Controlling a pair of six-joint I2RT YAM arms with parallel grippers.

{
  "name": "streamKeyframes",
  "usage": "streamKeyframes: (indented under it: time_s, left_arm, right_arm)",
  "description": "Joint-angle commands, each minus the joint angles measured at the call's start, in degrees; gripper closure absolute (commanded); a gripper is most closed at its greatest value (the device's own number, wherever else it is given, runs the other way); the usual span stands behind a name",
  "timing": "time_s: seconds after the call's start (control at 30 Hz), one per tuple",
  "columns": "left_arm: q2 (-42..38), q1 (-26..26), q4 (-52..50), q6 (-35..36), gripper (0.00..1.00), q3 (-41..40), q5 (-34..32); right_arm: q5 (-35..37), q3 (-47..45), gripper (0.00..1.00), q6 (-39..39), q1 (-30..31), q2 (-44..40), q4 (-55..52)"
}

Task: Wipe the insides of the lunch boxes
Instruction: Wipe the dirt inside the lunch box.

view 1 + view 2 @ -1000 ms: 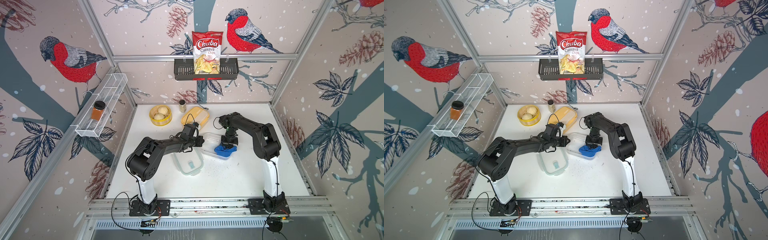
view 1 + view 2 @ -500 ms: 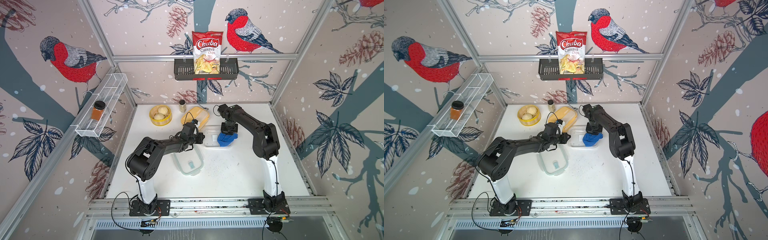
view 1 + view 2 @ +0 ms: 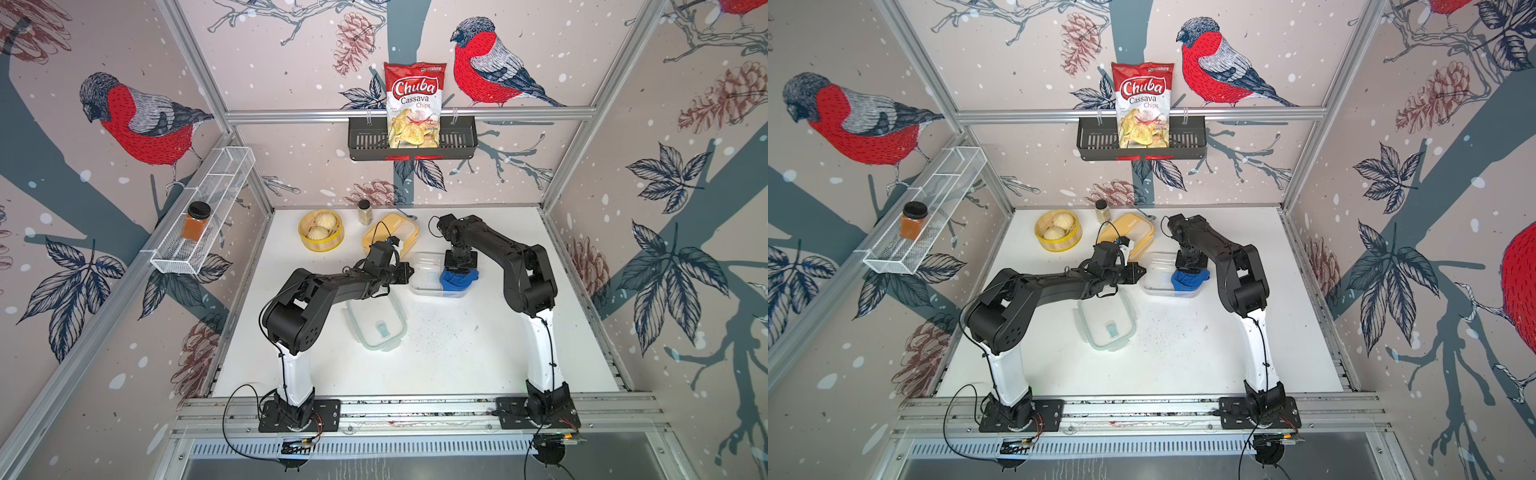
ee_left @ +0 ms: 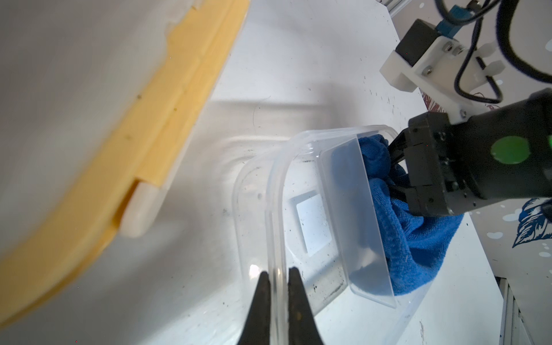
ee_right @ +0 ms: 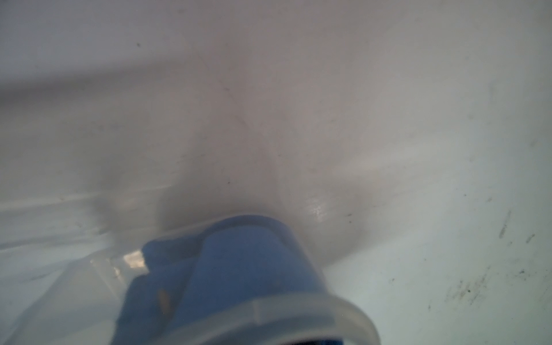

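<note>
The clear lunch box (image 3: 426,277) stands open mid-table, in both top views. My left gripper (image 4: 279,277) is shut on the rim of its left end. A blue cloth (image 3: 457,281) fills the box's right end and hangs over the wall. My right gripper (image 3: 459,269) points down, shut on that cloth. In the right wrist view only the cloth (image 5: 227,268) and the box rim (image 5: 298,313) show; the fingers are hidden. The yellow lunch box (image 3: 390,235) lies behind, its lid on. The green-rimmed clear lid (image 3: 376,323) lies flat in front of the left arm.
A round yellow steamer basket with buns (image 3: 321,232) and a small spice jar (image 3: 364,211) stand at the back. Dark crumbs (image 3: 432,332) dot the table right of the lid. A wire shelf (image 3: 203,216) and a black wall basket (image 3: 411,143) hang above.
My right gripper has drawn the blue cloth from the box's near right corner toward the back along the right end. The left gripper has kept its hold on the rim.
</note>
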Motion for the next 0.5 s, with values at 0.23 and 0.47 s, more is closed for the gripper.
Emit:
streamKeyframes:
  time_s: [0.23,0.47]
  left_arm:
    - [4.0,-0.3,-14.7,5.2,1.00,2.4,-0.6]
    - [5.5,-0.5,-15.4,5.2,1.00,3.1,0.0]
  right_arm:
    - [10.5,-4.5,1.00,-3.1,-2.3,-0.8,15.6]
    - [-0.1,-9.1,1.00,-1.9,-2.2,-4.8,26.9]
